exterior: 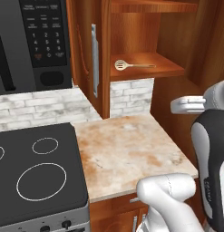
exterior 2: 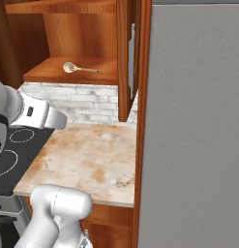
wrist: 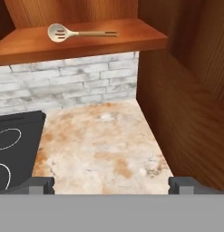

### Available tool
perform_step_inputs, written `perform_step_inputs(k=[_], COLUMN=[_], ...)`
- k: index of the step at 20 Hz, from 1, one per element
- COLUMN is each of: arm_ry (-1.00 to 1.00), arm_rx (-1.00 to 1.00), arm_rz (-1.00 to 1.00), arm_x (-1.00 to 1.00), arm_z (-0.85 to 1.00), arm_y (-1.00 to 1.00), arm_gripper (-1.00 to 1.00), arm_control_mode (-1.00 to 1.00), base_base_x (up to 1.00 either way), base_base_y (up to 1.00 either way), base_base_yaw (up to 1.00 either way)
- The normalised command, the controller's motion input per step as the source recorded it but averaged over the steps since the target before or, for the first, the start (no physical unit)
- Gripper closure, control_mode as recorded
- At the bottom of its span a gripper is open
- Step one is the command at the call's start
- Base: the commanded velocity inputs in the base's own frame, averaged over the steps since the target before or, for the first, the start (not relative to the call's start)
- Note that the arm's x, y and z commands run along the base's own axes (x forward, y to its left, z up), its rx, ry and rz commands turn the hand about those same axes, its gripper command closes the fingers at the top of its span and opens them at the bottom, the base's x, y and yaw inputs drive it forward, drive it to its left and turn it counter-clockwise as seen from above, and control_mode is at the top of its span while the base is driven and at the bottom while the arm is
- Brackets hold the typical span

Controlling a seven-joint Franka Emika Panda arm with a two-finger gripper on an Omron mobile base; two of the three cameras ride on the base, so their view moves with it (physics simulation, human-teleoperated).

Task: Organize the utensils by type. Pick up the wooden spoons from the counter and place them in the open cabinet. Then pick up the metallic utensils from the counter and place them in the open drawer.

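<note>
Gripper (wrist: 111, 185) hangs above the counter (wrist: 99, 145) with fingers spread wide, holding nothing. One wooden spoon (wrist: 79, 32) already lies on the cabinet (exterior: 145, 63) shelf; remaining utensils, judging by this, wait elsewhere.

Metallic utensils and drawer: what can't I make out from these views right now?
- Drawer: below the counter front edge, partly hidden by the arm in both base views; open or shut unclear.
- Metallic utensils: none can be made out on the counter stretch shown.
- Wooden spoon on the cabinet shelf: slotted bowl, finer detail too small.
- End effector: fingertips visible, spread wide.
</note>
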Motion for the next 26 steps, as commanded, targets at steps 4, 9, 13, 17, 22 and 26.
perform_step_inputs(k=[4, 9, 13, 17, 22, 26], arm_ry=[0.00, -0.01, -0.04, 0.00, 0.00, 0.00], arm_rx=[0.00, 0.00, 0.00, 0.00, 0.00, 0.00], arm_rz=[0.00, 0.00, -0.01, -0.01, 0.00, 0.00], arm_x=[-0.20, -0.16, 0.00, 0.00, 0.00, 0.00], arm_z=[-0.44, -0.43, -0.17, 0.00, 0.00, 0.00], arm_y=[0.00, 0.00, 0.00, 0.00, 0.00, 0.00], arm_gripper=[-1.00, -1.00, -1.00, -1.00, -1.00, -1.00], arm_control_mode=[-1.00, -1.00, -1.00, -1.00, -1.00, -1.00], base_base_x=[0.00, 0.00, 0.00, 0.00, 0.00, 0.00], base_base_y=[0.00, 0.00, 0.00, 0.00, 0.00, 0.00], base_base_yaw=[0.00, 0.00, 0.00, 0.00, 0.00, 0.00])
